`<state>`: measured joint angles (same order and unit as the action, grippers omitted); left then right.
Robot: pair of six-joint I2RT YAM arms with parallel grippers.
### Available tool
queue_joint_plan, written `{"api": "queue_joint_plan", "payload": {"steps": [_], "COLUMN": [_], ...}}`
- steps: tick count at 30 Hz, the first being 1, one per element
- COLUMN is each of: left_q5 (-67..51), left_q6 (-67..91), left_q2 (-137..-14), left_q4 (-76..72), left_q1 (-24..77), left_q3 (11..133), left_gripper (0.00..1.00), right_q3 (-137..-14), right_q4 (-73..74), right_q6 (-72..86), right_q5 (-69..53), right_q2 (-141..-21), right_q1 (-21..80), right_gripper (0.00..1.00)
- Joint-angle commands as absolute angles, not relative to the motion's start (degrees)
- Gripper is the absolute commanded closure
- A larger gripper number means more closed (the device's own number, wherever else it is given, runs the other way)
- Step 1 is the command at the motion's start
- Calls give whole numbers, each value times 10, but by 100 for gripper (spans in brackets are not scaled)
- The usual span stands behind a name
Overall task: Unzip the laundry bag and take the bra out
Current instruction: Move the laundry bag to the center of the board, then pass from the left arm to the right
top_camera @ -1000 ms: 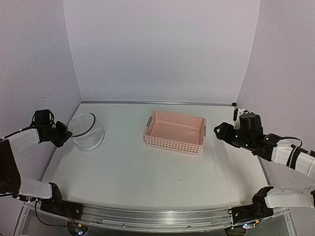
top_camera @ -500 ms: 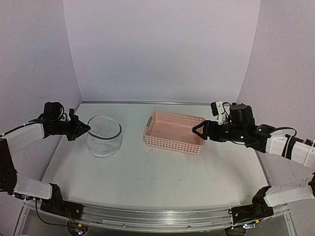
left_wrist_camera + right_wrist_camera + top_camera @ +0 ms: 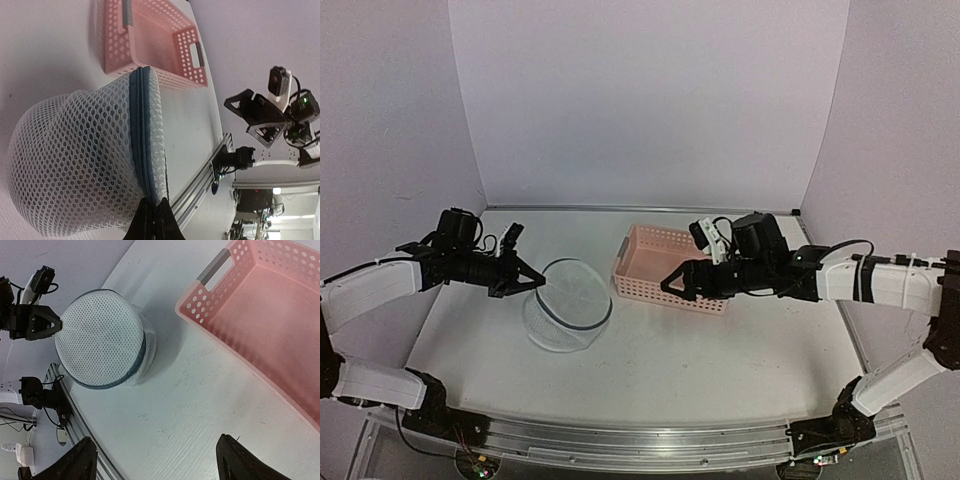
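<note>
- White mesh laundry bag point(image 3: 568, 318) hangs from the left hand above the pale worktop point(image 3: 720, 370), left of centre. It is tilted so that its round lid faces up and towards the right arm.
- A dark zip band runs round the rim of the bag. The stretch that shows in the left wrist view is closed. The contents cannot be made out through the mesh.
- Left hand point(image 3: 532, 284) reaches in from the left at the upper left rim of the bag. Its fingers are pressed together and pinch the bag at the zip band. The left wrist view shows the black fingertips point(image 3: 145, 225) meeting right on that seam.
- Right hand point(image 3: 675, 282) hovers over the worktop to the right of the bag, apart from it and in front of the basket's near wall. Its fingers stand wide apart, with nothing between them, and point towards the bag.
- Pink perforated plastic basket point(image 3: 655, 233) stands further back, right of centre, clear of the bag. It has a grey handle at each end.
- Pale lilac walls close off the back and both sides.
</note>
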<state>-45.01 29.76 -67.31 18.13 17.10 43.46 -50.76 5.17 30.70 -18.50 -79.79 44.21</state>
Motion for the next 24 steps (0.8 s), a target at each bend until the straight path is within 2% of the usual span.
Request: {"api": "queue_joint_plan", "payload": {"steps": [1, 14, 24], "left_q5": [-477, -467, -461], "left_q6": [263, 232, 220], "left_q2": [-657, -688, -723], "left_q4": [184, 187, 186], "left_q1": [229, 365, 386], "left_q3": [445, 473, 490], "left_gripper": [100, 100, 100], "right_q3": [-547, -558, -557], "right_q4": [23, -18, -66], "right_q6": [293, 273, 282], "right_q5": [-226, -308, -347], "right_q2": [-834, -910, -958], "right_q1": [454, 483, 515], "right_gripper": [16, 13, 15]}}
